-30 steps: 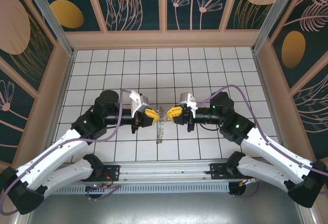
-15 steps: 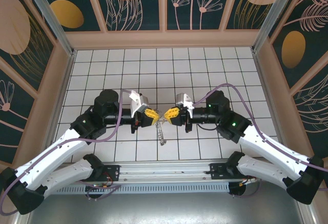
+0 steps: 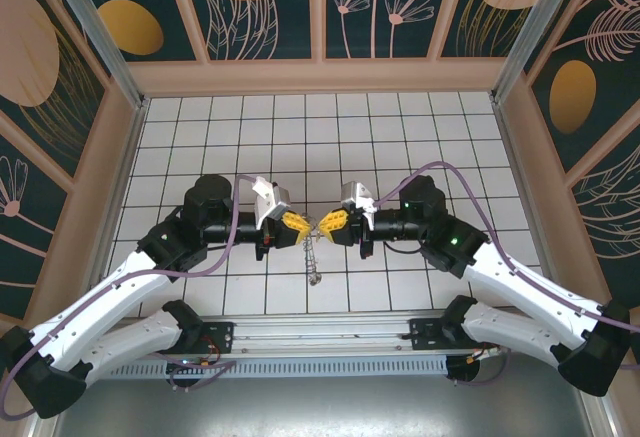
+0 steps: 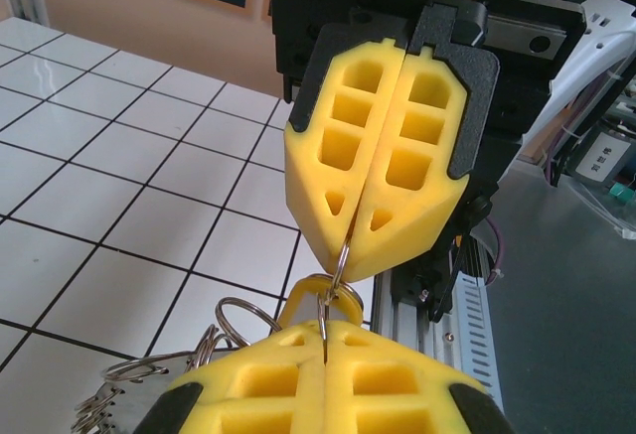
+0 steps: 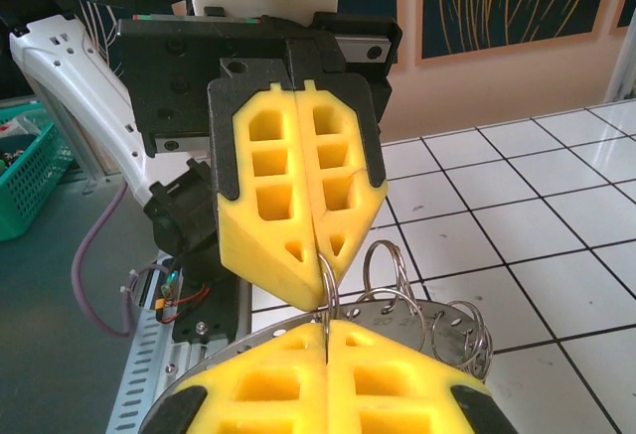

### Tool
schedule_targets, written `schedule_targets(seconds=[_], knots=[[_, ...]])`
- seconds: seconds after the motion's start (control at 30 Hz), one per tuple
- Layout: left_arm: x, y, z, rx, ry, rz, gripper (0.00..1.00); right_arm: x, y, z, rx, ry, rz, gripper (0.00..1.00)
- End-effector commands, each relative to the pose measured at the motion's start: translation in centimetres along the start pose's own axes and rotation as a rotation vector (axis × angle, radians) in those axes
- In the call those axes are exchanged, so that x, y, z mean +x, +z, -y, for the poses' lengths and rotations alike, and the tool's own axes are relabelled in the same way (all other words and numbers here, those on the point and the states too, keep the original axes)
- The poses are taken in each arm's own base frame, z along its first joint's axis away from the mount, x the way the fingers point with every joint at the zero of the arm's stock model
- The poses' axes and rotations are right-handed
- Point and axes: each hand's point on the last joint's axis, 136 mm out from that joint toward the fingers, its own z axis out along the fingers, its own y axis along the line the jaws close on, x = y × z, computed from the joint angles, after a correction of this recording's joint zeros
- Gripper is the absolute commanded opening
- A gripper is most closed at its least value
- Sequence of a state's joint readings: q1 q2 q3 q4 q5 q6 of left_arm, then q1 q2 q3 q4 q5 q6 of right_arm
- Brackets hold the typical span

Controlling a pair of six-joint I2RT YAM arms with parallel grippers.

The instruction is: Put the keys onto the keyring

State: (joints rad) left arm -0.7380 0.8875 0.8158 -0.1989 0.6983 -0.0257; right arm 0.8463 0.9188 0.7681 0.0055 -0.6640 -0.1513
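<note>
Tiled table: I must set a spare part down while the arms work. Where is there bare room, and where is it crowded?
Free: the far tile rows of the table, between the back wall and the arms. Crowded: the middle, where left gripper and right gripper meet, both pinching the dangling keyring; arms cover the near rows.

The left gripper point(image 3: 303, 226) and the right gripper point(image 3: 325, 223) are showing bright yellow at the tips and black behind. The keyring point(image 3: 315, 255) is gleaming silvery grey. The table point(image 3: 200, 127) is displaying white tiles with dark grid lines, and the walls point(image 3: 260, 7) are carrying peach and orange plant motifs on dark teal.
</note>
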Motion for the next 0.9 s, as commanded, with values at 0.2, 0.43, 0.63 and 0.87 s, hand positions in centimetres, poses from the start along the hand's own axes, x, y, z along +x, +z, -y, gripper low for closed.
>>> schedule_targets(seconds=[0.2, 0.43, 0.63, 0.87], knots=[[-1.8, -0.5, 0.7, 0.015, 0.059, 0.043, 0.0, -2.6, 0.0, -0.1, -0.002, -0.036, 0.06, 0.0], [-1.9, -0.5, 0.7, 0.015, 0.061, 0.043, 0.0, -2.6, 0.1, -0.1, 0.0, -0.033, 0.063, 0.0], [-1.9, -0.6, 0.7, 0.013, 0.061, 0.043, 0.0, -2.4, -0.1, 0.5, 0.043, -0.031, 0.056, 0.0], [-1.9, -0.7, 0.7, 0.01, 0.061, 0.046, 0.0, -2.4, -0.3, 0.8, 0.064, -0.028, 0.053, 0.0]])
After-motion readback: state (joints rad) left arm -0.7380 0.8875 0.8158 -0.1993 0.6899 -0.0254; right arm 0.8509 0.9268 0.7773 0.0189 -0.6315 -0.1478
